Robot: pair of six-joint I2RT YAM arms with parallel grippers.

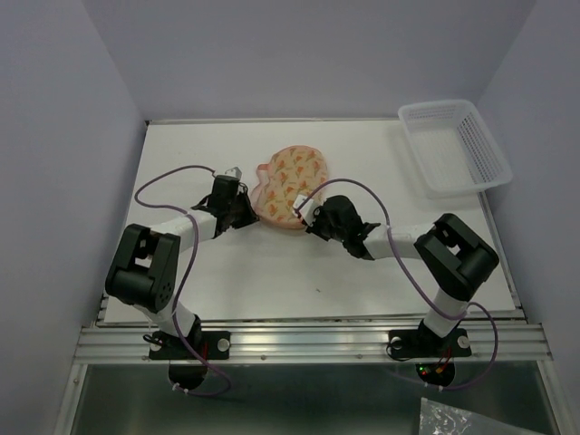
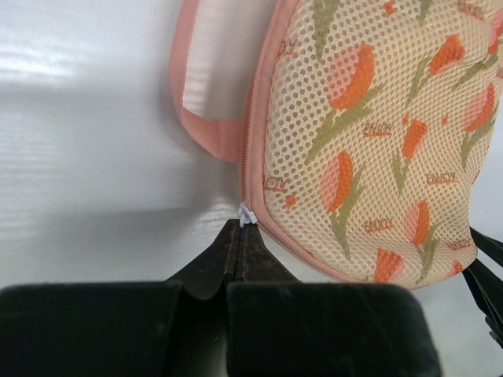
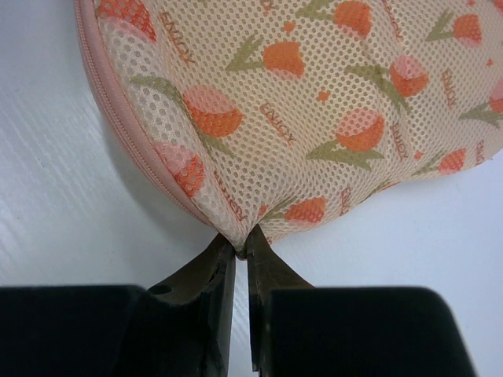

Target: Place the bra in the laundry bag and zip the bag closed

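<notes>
The laundry bag, cream-peach mesh with orange tulip print and pink edging, lies partly zipped on the white table. The bra is hidden; none of the views show it. My left gripper is at the bag's left edge, shut on the small white zip pull beside the pink loop. My right gripper is at the bag's near right edge, shut on a pinch of the bag's mesh. The bag fills the top of the right wrist view and the right of the left wrist view.
A white plastic lattice basket stands at the table's back right corner. Purple cables loop off both arms. The table has walls on the left, back and right sides.
</notes>
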